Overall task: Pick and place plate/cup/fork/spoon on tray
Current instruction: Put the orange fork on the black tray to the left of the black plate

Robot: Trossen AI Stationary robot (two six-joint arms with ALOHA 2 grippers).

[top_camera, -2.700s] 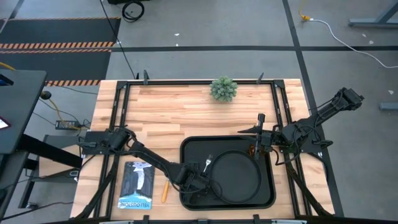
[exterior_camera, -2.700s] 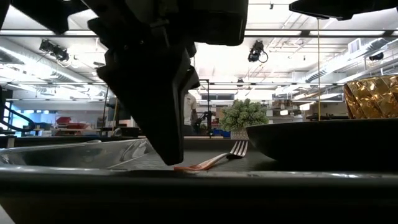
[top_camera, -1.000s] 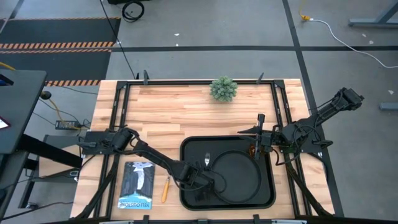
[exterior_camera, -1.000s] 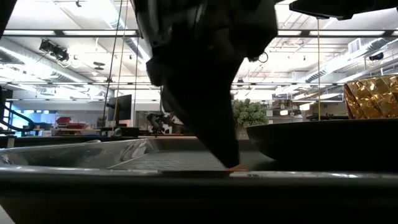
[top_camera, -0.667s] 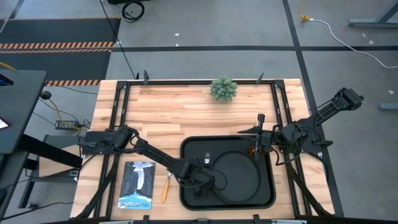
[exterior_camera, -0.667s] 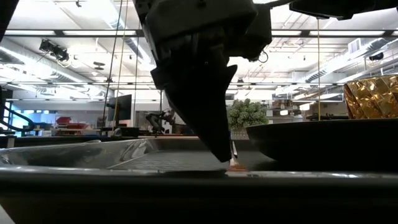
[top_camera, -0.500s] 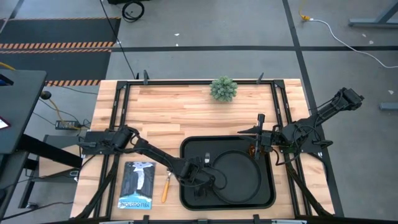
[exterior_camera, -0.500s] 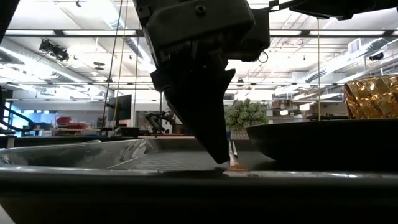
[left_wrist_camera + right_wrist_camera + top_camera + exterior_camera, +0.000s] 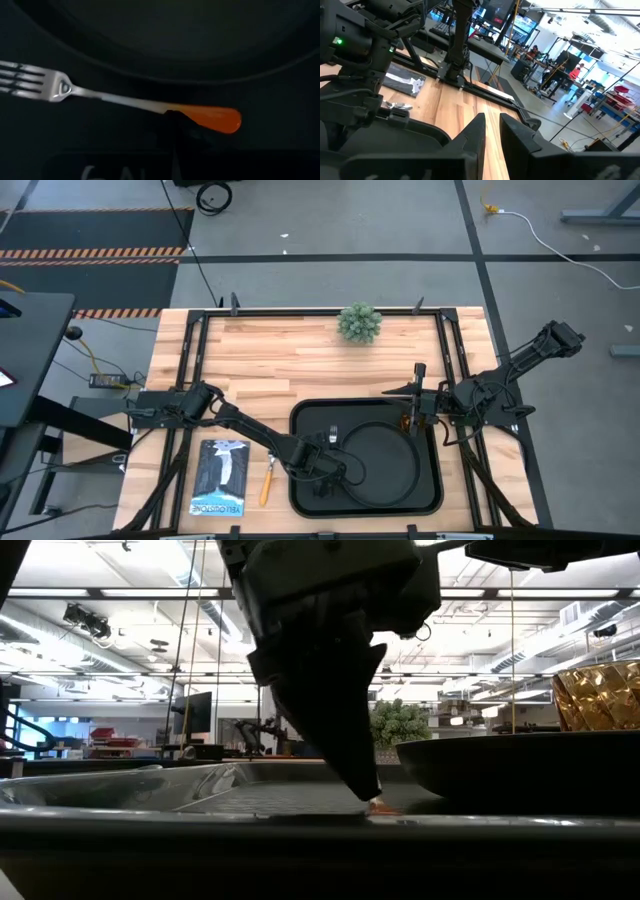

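The black tray (image 9: 310, 420) sits near the table's front edge and holds the round black plate (image 9: 385, 465) and the amber cup (image 9: 407, 421) at its far right corner. The fork (image 9: 125, 100) lies flat on the tray floor beside the plate's rim (image 9: 165, 75). Its tines point to the far side and its red-orange handle to the near side. My left gripper (image 9: 172, 125) is shut, with its tip at the fork's handle. The spoon (image 9: 266, 483) lies on the wood left of the tray. My right gripper (image 9: 492, 132) hovers over the tray's far right corner, slightly open and holding nothing. My left gripper's shut fingertips (image 9: 172, 120) meet the fork where the red-orange handle joins the metal shaft (image 9: 170, 109). They come slanting down from the table's left and near side. The tips press against the handle's side and do not pinch it. The fork stays flat on the tray.
A small green potted plant (image 9: 360, 322) stands at the table's far edge. A dark booklet (image 9: 220, 477) lies on the wood near the left front corner. Metal rails (image 9: 190, 380) run along both sides of the table.
My left gripper has rolled a little at the wrist, and its tip has swung slightly toward the plate and stayed low over the tray. The fork still lies on the tray beside the plate.
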